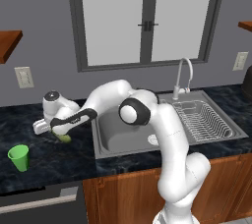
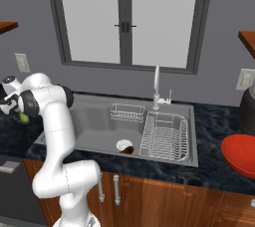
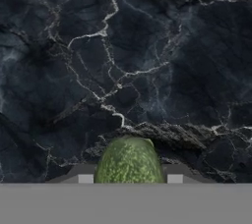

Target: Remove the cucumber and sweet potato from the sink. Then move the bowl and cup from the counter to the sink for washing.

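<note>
Cucumber (image 3: 129,161) — bumpy, rounded, pale green — pinched between light grey fingers (image 3: 84,178), above veined black marble counter (image 3: 147,61).

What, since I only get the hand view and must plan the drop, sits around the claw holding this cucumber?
Observer: The claw has the cucumber down at the counter, just left of the sink.
Operator: Anything else on that stretch of counter?
Observer: A green cup stands upright nearer the front edge, apart from the claw.
Operator: And the sweet potato?
Observer: A dark brown lump, likely the sweet potato, lies in the sink right beside the white drain.
</note>
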Controlling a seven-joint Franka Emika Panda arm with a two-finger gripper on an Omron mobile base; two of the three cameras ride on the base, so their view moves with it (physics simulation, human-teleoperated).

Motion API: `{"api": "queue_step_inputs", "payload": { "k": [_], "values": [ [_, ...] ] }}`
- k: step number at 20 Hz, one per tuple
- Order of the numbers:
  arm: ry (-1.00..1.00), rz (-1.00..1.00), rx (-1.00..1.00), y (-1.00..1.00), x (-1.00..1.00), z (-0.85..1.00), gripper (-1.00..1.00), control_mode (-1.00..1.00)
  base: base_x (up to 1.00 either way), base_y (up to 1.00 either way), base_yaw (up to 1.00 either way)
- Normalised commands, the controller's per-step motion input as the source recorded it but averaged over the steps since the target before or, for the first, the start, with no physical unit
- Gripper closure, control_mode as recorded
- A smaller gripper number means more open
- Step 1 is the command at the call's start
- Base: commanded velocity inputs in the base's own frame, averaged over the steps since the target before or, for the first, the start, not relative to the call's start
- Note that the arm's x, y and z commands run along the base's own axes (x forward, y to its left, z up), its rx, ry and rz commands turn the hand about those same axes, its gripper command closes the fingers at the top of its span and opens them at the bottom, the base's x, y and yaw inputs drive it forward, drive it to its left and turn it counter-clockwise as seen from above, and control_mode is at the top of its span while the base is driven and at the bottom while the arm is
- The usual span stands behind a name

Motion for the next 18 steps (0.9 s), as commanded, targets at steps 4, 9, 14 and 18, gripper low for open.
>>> {"api": "queue_step_inputs", "payload": {
  "k": [4, 9, 14, 18],
  "values": [
    [0.05, 0.0, 0.0, -0.03, 0.0, 0.01, -1.0, -1.0, 0.0, 0.0, 0.0],
    [0.07, 0.0, 0.0, -0.02, 0.0, 0.13, -1.0, -1.0, 0.0, 0.0, 0.0],
    [0.07, 0.0, 0.0, -0.08, 0.0, 0.24, -1.0, -1.0, 0.0, 0.0, 0.0],
    [0.03, 0.0, 0.0, -0.14, -0.01, 0.3, -1.0, -1.0, 0.0, 0.0, 0.0]
  ]
}}
